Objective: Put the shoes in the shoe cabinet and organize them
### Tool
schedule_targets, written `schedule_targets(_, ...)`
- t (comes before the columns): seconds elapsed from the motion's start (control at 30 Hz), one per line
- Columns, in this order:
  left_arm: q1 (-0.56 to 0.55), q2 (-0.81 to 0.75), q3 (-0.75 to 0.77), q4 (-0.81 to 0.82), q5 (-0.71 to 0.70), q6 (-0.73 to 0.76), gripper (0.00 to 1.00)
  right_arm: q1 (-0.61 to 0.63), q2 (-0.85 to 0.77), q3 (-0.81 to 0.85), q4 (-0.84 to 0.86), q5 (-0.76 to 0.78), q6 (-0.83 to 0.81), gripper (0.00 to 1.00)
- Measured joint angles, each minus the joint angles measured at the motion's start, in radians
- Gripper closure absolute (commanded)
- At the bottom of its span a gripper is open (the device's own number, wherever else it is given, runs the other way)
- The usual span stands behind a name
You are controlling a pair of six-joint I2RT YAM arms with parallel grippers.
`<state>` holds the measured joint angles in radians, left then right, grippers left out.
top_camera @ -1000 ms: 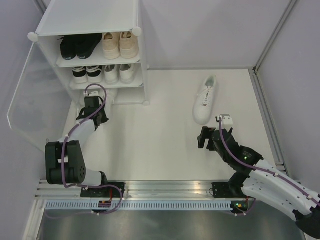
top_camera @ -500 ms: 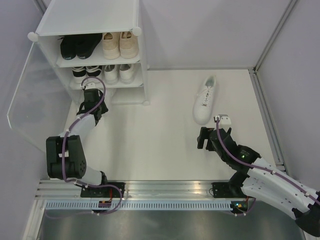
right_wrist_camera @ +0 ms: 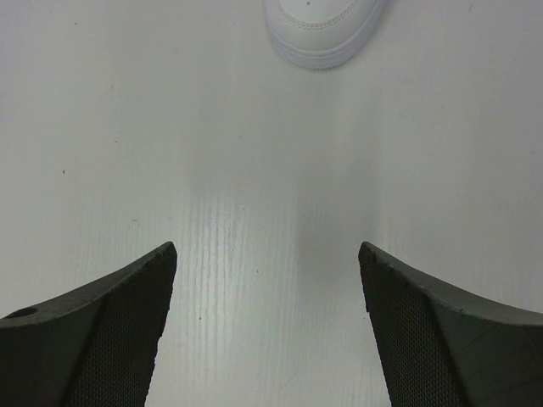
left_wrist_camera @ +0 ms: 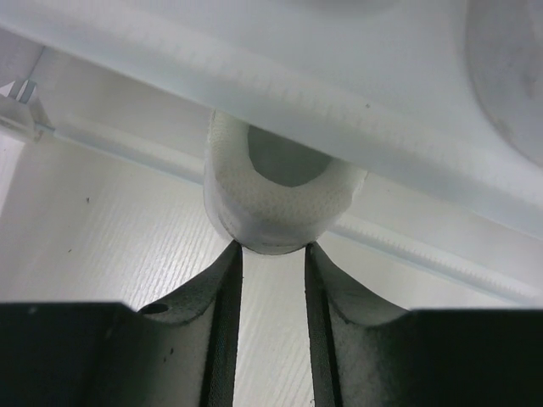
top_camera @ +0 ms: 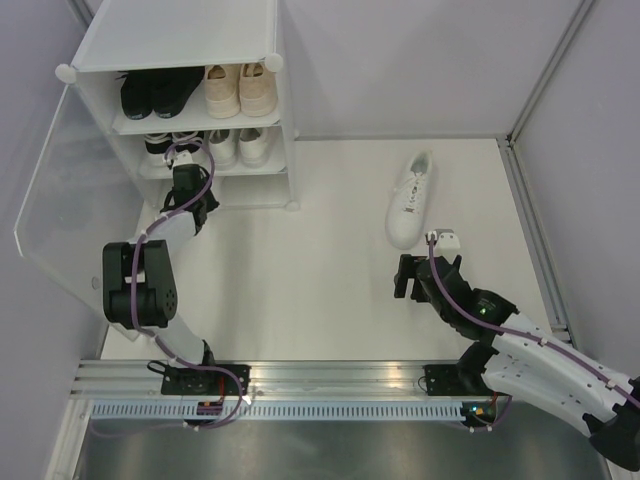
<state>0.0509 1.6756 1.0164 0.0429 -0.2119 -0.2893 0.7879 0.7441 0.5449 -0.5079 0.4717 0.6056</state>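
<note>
The white shoe cabinet point(top_camera: 180, 40) stands at the far left with its door open. Its top tier holds a black pair point(top_camera: 155, 92) and a beige pair point(top_camera: 240, 90). The middle tier holds a black-and-white pair point(top_camera: 165, 145) and a white pair point(top_camera: 238, 147). My left gripper point(top_camera: 188, 178) reaches into the bottom tier. In the left wrist view, its fingers point(left_wrist_camera: 273, 248) stand a narrow gap apart, tips against a white shoe heel point(left_wrist_camera: 280, 199) under a shelf edge point(left_wrist_camera: 356, 85). A loose white sneaker point(top_camera: 411, 198) lies at mid-right. My right gripper point(top_camera: 408, 275) is open and empty, short of its toe point(right_wrist_camera: 322, 25).
The frosted door panel point(top_camera: 70, 200) swings out to the left of the cabinet, beside my left arm. Grey walls close the back and both sides. A metal rail point(top_camera: 300, 385) runs along the near edge by the arm bases.
My left gripper has moved away from the bases, from the floor in front of the cabinet into its bottom tier. The right arm has barely moved.
</note>
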Motion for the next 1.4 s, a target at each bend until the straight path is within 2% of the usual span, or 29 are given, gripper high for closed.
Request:
schedule_targets(0.1, 0.0, 0.005, -0.002, 0.046, 0.022, -0.005, 0.6, 0.0, 0.012, 0.0, 0.0, 0.0, 0.0, 0.09)
schedule_targets(0.33, 0.007, -0.006, -0.066, 0.16, 0.032, -0.006, 0.53, 0.0, 0.021, 0.0, 0.0, 0.0, 0.0, 0.09)
schedule_targets(0.4, 0.011, -0.02, -0.098, 0.187, 0.032, -0.006, 0.54, 0.0, 0.021, 0.0, 0.0, 0.0, 0.0, 0.09)
schedule_targets(0.43, 0.012, -0.026, -0.109, 0.196, 0.031, -0.007, 0.6, 0.0, 0.021, 0.0, 0.0, 0.0, 0.0, 0.09)
schedule_targets(0.57, 0.014, -0.051, -0.143, 0.215, 0.031, -0.02, 0.7, 0.0, 0.021, 0.0, 0.0, 0.0, 0.0, 0.09)
schedule_targets(0.67, 0.015, -0.052, -0.144, 0.223, 0.031, -0.024, 0.71, 0.0, 0.021, 0.0, 0.0, 0.0, 0.0, 0.09)
schedule_targets(1.2, 0.018, 0.057, -0.01, 0.158, 0.039, -0.025, 0.61, 0.0, 0.023, 0.0, 0.0, 0.001, 0.0, 0.09)
schedule_targets(1.4, 0.021, 0.066, -0.005, 0.161, 0.04, -0.025, 0.58, 0.0, 0.029, 0.0, -0.001, 0.002, 0.0, 0.09)
